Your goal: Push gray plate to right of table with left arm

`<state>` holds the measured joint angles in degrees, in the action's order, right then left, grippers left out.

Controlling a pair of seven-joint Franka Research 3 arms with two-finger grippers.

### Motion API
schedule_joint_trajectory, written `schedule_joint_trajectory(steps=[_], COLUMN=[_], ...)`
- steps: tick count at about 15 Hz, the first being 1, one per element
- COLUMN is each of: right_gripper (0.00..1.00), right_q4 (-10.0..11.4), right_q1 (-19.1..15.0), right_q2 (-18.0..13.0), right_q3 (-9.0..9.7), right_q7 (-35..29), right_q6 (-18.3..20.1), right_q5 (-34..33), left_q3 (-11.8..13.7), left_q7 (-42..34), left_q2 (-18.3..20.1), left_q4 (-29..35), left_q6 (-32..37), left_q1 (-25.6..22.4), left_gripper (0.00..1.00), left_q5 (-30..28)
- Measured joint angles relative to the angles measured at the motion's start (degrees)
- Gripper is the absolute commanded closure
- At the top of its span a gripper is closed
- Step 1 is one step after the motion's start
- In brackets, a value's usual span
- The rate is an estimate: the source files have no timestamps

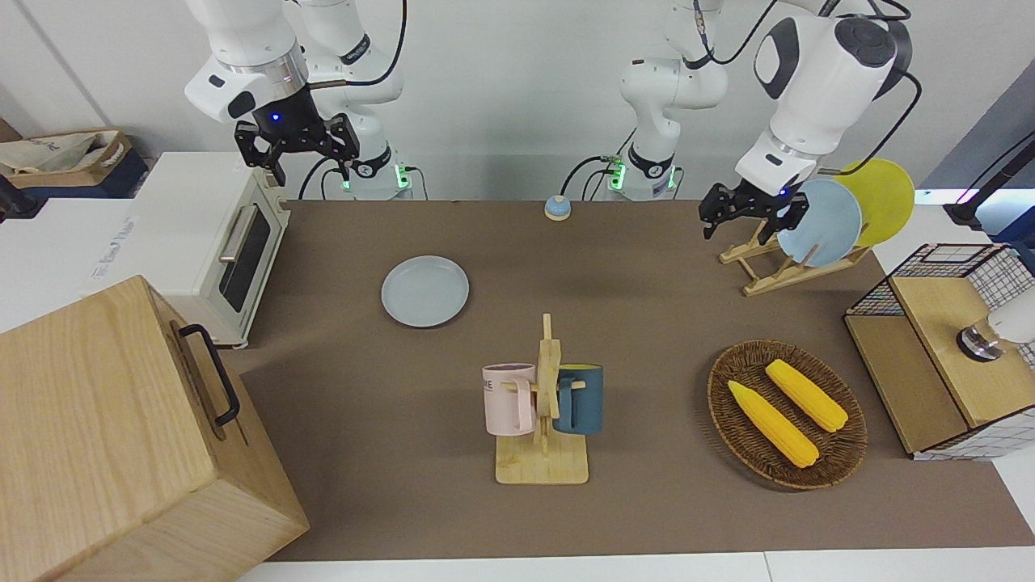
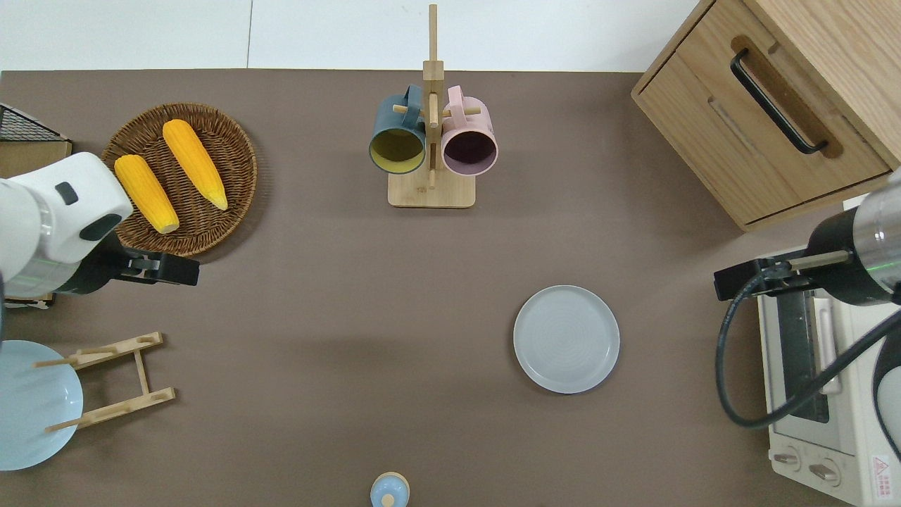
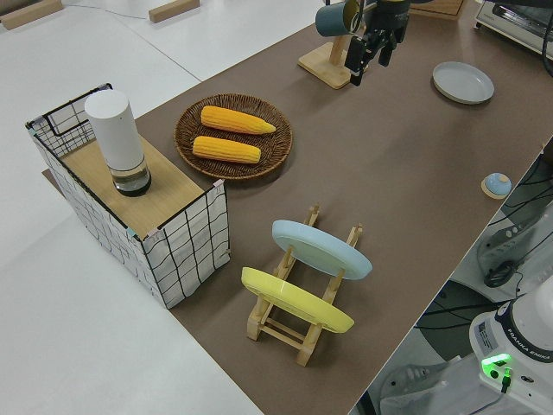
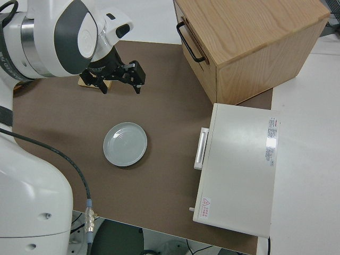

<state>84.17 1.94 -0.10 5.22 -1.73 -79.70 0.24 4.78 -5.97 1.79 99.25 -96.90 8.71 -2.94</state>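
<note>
The gray plate (image 1: 425, 291) lies flat on the brown table (image 1: 647, 509), toward the right arm's end and near the toaster oven; it also shows in the overhead view (image 2: 566, 339) and in the right side view (image 4: 125, 144). My left gripper (image 1: 752, 212) is open and empty, raised well away from the plate. In the overhead view it (image 2: 176, 271) is over the table between the corn basket and the plate rack. My right arm is parked, its gripper (image 1: 297, 145) open.
A mug stand (image 1: 543, 404) with a pink and a blue mug stands mid-table. A wicker basket (image 1: 787, 414) holds two corn cobs. A rack (image 1: 776, 263) holds a light blue and a yellow plate. There are also a toaster oven (image 1: 214, 242), a wooden cabinet (image 1: 121, 436), a wire crate (image 1: 946, 347) and a small blue bell (image 1: 555, 208).
</note>
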Motion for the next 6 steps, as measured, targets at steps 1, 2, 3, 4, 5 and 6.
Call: schedule_joint_trajectory(steps=[1, 2, 3, 4, 5, 6], right_gripper=[0.017, 0.017, 0.017, 0.017, 0.017, 0.017], right_q4=[0.0, 0.0, 0.0, 0.0, 0.0, 0.0], right_q1=[0.0, 0.0, 0.0, 0.0, 0.0, 0.0], right_q2=[0.0, 0.0, 0.0, 0.0, 0.0, 0.0], right_q3=[0.0, 0.0, 0.0, 0.0, 0.0, 0.0], right_q7=[0.0, 0.0, 0.0, 0.0, 0.0, 0.0], right_q6=[0.0, 0.0, 0.0, 0.0, 0.0, 0.0], right_q5=[0.0, 0.0, 0.0, 0.0, 0.0, 0.0], left_q3=[0.7, 1.6, 2.6, 3.1, 3.5, 3.6], left_q7=[-1.1, -2.1, -3.0, -3.4, -3.6, -3.7], left_q2=[0.0, 0.0, 0.0, 0.0, 0.0, 0.0], left_q4=[-0.9, -1.9, -2.9, -3.7, -4.4, -4.8], left_q6=[0.6, 1.2, 2.1, 2.8, 3.5, 4.0], left_q1=[0.0, 0.0, -0.1, -0.1, -0.1, -0.1], left_gripper=[0.0, 0.01, 0.0, 0.0, 0.0, 0.0], left_q5=[0.1, 0.1, 0.3, 0.6, 0.9, 1.1])
